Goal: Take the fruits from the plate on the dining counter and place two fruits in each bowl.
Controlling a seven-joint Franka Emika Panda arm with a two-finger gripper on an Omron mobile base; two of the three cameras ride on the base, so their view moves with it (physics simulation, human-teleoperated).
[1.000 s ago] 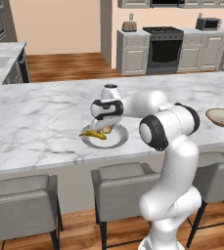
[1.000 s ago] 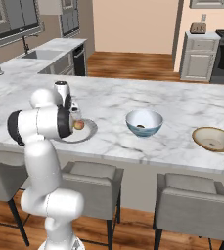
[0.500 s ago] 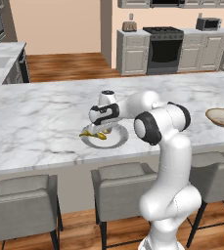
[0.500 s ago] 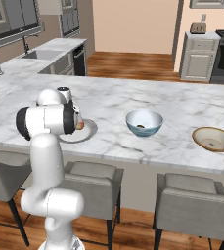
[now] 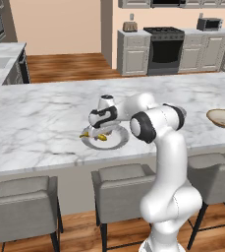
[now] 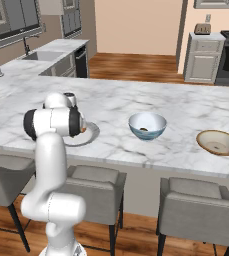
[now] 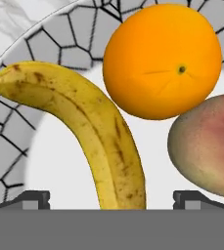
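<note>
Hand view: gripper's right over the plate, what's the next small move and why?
Probably ease straight down and close on the banana: it lies between the open finger tips of the gripper, with the orange and mango beside it on the plate.

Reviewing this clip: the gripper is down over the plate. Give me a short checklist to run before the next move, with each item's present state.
1. Gripper open, fingers apart either side of the banana: ok.
2. Banana centred between the fingertips: ok.
3. Orange and mango clear of the closing path: cannot tell; the mango lies close to one fingertip.
4. Fruits on the plate: three, ok.
5. Blue bowl already holds one small dark item, apparently the kiwi: ok.
6. Tan bowl holds nothing, ready: ok.
</note>
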